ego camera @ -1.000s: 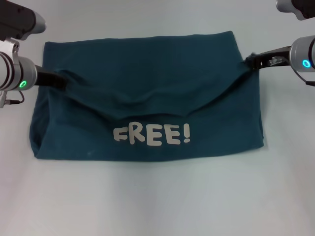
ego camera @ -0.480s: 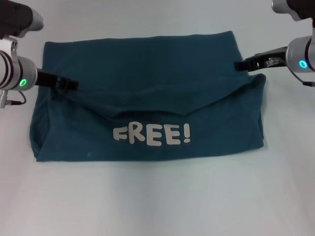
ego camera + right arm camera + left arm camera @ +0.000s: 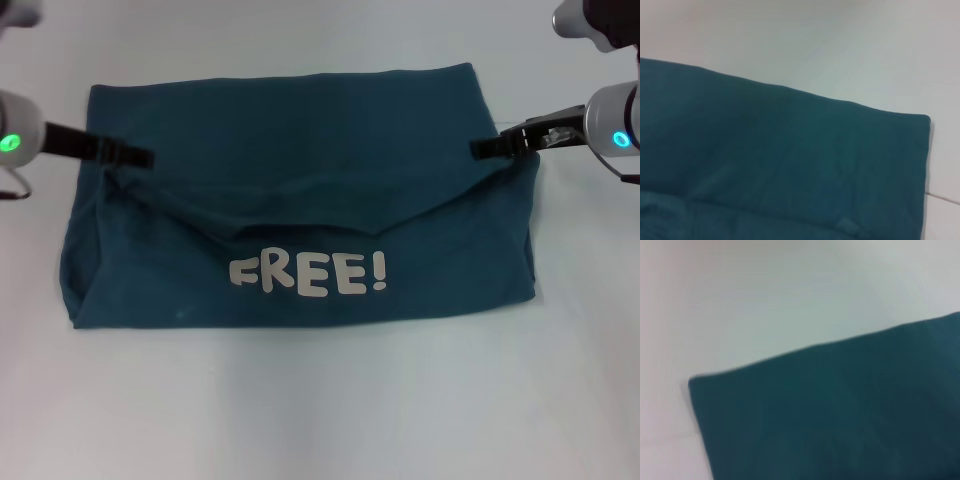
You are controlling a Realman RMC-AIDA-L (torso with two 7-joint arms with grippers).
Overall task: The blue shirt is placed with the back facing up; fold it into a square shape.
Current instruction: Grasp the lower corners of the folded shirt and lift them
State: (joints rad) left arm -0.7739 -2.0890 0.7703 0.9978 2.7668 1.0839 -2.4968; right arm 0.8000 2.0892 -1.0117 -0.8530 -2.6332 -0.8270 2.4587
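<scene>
the blue shirt [image 3: 300, 200] is laid flat at the middle of the white table [image 3: 320, 410], folded into a wide rectangle far larger than either gripper. a near flap has been turned over onto it, so that the pale "free!" lettering [image 3: 308, 274] is shown face up on the near half, while the far half is plain. the upper edge of that flap is seen dipping in a shallow curve across the middle of the cloth, with a few soft creases along it. the left edge is slightly rumpled and bulges outward near the front corner. in the left wrist view a plain far corner of the shirt [image 3: 830, 415] is seen against the table [image 3: 790, 290], and in the right wrist view the other far corner [image 3: 790, 165] is seen, with a fold line running across the cloth. the left gripper [image 3: 135, 155] is held over the shirt's left edge, and the right gripper [image 3: 490, 148] over its right edge, both at about the height of the flap's ends. no cloth is seen pinched or lifted by either one, but whether the fingers are parted or closed cannot be told from these views.
</scene>
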